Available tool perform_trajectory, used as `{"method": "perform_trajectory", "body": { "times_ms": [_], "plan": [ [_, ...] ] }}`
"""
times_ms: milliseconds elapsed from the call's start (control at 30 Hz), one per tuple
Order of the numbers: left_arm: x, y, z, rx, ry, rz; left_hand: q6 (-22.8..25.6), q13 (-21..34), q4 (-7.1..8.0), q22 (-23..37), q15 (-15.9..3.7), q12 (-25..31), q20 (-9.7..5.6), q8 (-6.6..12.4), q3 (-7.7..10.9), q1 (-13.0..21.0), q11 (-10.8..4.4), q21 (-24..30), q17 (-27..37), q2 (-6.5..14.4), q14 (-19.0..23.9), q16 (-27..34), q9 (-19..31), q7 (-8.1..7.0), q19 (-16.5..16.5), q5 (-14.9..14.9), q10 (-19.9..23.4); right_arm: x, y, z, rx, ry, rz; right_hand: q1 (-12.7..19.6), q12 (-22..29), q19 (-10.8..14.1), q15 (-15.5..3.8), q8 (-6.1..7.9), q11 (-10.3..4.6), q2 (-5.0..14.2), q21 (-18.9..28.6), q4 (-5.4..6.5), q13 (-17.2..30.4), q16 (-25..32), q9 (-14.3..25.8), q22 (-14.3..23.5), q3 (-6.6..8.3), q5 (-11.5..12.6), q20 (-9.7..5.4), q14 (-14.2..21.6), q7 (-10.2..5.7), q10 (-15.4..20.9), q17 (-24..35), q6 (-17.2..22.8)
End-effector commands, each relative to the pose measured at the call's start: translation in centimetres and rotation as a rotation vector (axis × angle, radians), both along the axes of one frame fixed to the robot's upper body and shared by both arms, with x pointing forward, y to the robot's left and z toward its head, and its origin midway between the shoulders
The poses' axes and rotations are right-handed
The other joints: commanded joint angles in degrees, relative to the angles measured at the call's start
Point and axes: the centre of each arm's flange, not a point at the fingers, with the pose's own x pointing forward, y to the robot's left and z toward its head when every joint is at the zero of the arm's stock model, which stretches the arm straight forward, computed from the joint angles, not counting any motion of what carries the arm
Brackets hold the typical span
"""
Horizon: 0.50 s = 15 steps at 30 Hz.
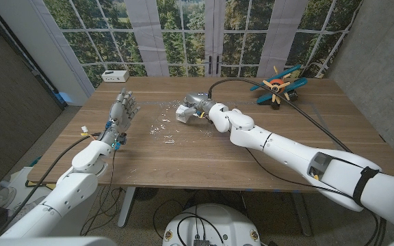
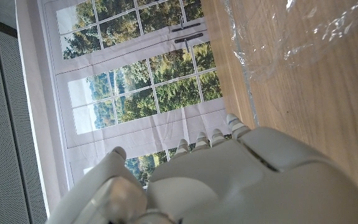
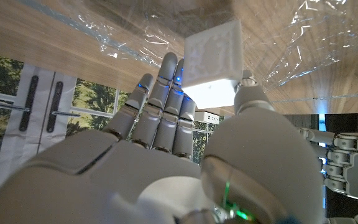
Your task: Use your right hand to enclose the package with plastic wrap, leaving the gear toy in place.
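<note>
The right hand (image 1: 198, 109) is grasping the small white boxy package (image 3: 212, 57), thumb against fingers, holding it on the crinkly clear plastic wrap (image 1: 161, 126) at table (image 1: 204, 164) centre, seemingly for folding. At two o'clock, the spiky gear toy (image 1: 278, 85) is sitting untouched. The left hand (image 1: 123, 108) is waiting released, fingers apart.

Package (image 1: 184, 113) sits mid-table on the plastic wrap (image 1: 160, 127), gear toy (image 1: 278, 85) off at the far right, small box (image 1: 115, 76) far left corner.
</note>
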Motion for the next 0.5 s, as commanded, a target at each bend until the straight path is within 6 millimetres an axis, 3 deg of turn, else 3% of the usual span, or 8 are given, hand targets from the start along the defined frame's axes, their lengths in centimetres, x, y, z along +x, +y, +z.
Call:
{"method": "perform_trajectory", "body": {
  "times_ms": [33, 333, 433, 500],
  "plan": [
    [0.1, 0.1, 0.0, 0.002, 0.009, 0.003, -4.4, 0.2, -0.26, 0.3, -0.20, -0.1, 0.30, -0.11, -0.08, 0.6, 0.32, -0.1, 0.1, 0.7, -4.8, -0.1, 0.2, -0.24, 0.0, -0.1, -4.8, 1.7, -0.5, -1.1, -0.021, 0.037, -0.053, 8.7, 0.2, 0.1, -3.94, 0.39, 0.09, 7.99, 0.5, 3.14, 1.4, -0.4, 0.2, 0.2, 3.10, 0.3, 0.17, 0.2, -5.44, 0.4, 0.1, 6.0],
    [0.2, 0.1, 0.2, 0.006, 0.009, -0.001, -4.3, 0.2, -0.26, 0.3, -0.22, -0.1, 0.34, -0.11, -0.10, 0.6, 0.32, -0.1, 0.2, 0.7, -4.8, -0.1, 0.2, -0.24, 0.0, -0.1, -4.8, 2.0, -1.0, -1.8, -0.028, 0.053, -0.074, 9.2, -1.1, 0.1, -3.56, -0.65, 0.09, 7.17, 0.5, 2.46, 0.4, -2.8, -0.1, 0.2, 3.60, 0.4, 0.60, -1.8, -5.83, -2.2, -0.8, 3.4],
    [0.2, 0.1, 0.3, 0.006, 0.007, -0.002, -4.3, 0.2, -0.26, 0.3, -0.25, -0.1, 0.38, -0.09, -0.11, 0.6, 0.30, -0.1, 0.2, 0.7, -4.8, -0.1, 0.2, -0.22, 0.0, -0.1, -4.8, 1.9, -1.3, -1.7, -0.026, 0.051, -0.077, 8.4, -3.2, -0.3, -2.94, -2.86, 0.17, 5.90, 0.5, 2.45, -0.7, -5.1, -0.4, 0.2, 3.08, 0.2, 1.20, -3.9, -6.43, -5.9, -2.0, -1.1],
    [0.3, 0.0, 0.4, 0.008, 0.007, -0.003, -4.3, 0.2, -0.26, 0.3, -0.22, -0.1, 0.32, -0.09, -0.12, 0.6, 0.32, -0.1, 0.2, 0.7, -4.8, -0.1, 0.2, -0.21, 0.0, -0.1, -4.8, 1.8, -1.5, -1.6, -0.024, 0.054, -0.079, 7.2, -5.4, -0.4, -2.40, -5.11, -0.01, 4.80, 0.5, 2.59, -1.9, -7.3, -0.9, 0.1, 2.58, 0.4, 1.71, -5.4, -7.24, -9.8, -3.4, -4.7]
  ]
}}
